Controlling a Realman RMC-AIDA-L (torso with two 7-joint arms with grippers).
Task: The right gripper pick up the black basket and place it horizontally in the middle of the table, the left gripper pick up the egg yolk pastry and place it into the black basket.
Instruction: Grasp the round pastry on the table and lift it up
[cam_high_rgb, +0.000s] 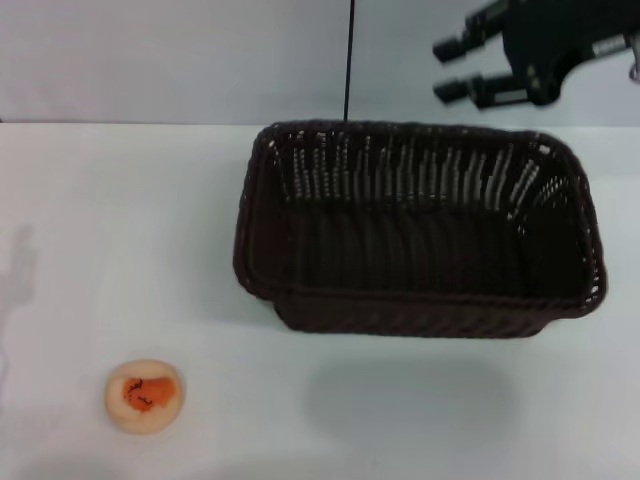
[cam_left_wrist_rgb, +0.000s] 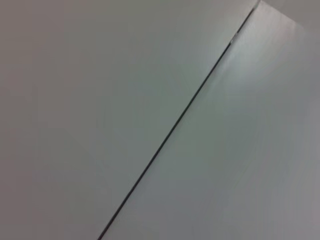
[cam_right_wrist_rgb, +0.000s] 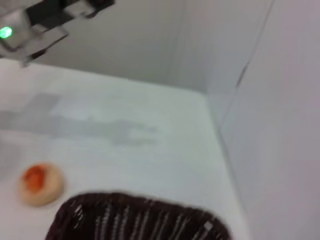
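Observation:
The black basket (cam_high_rgb: 262, 215) lies lengthwise and empty on the white table (cam_high_rgb: 120, 220), right of the middle; its rim also shows in the right wrist view (cam_right_wrist_rgb: 135, 212). The egg yolk pastry (cam_high_rgb: 145, 396) sits on the table at the front left, well apart from the basket, and also shows in the right wrist view (cam_right_wrist_rgb: 41, 184). My right gripper (cam_high_rgb: 442, 70) is open and empty, raised above and behind the basket's far right corner. My left gripper (cam_right_wrist_rgb: 47, 22) shows only partly in the right wrist view, high above the table's left side, with a green light on it.
A white wall with a dark vertical seam (cam_high_rgb: 349, 60) stands behind the table. The left wrist view shows only this pale wall and a seam (cam_left_wrist_rgb: 170, 135). Bare table lies left of and in front of the basket.

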